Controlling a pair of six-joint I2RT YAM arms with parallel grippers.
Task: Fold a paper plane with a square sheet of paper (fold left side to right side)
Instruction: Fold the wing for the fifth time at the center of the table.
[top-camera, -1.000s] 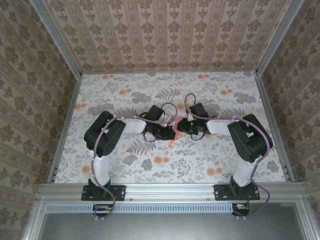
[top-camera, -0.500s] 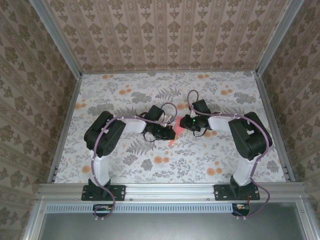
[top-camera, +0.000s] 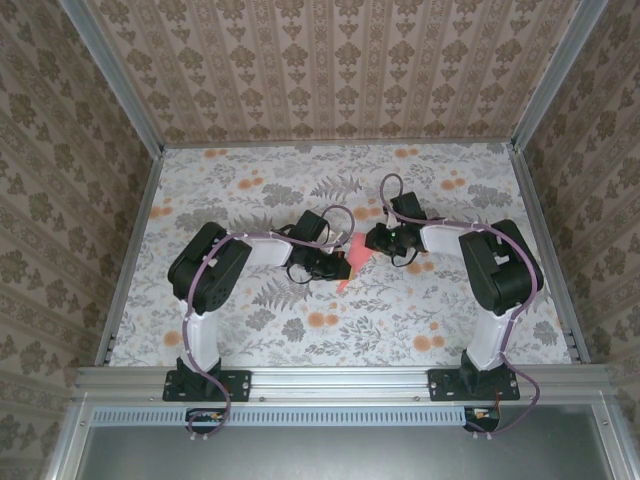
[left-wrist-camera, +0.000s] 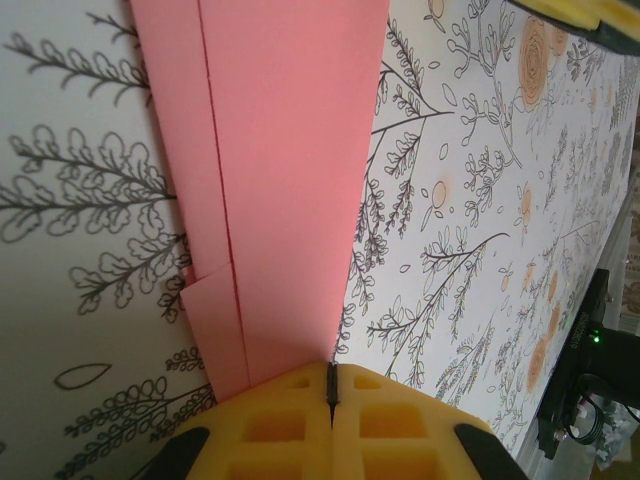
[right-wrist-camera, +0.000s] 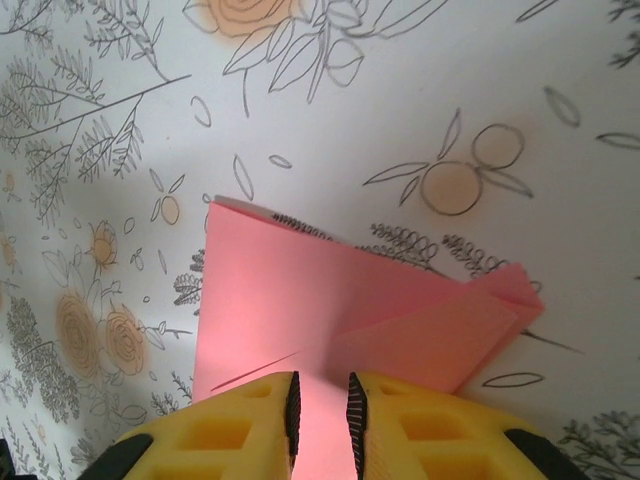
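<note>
the left tool (left-wrist-camera: 330, 392) is clenched on one end of the paper plane (left-wrist-camera: 290, 180), a narrow folded strip lying on the flowered surface (left-wrist-camera: 480, 200) between the arms. the right tool (right-wrist-camera: 322, 385) sits at its other edge, jaws slightly parted. a lengthwise fold seems to be under way; the next move calls for creasing without dragging. the pinched end and under-layers are hidden.

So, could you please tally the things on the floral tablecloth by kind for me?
Folded salmon-pink paper: 1
Yellow-fingered grippers: 2 (left gripper, right gripper)
Total: 3
</note>
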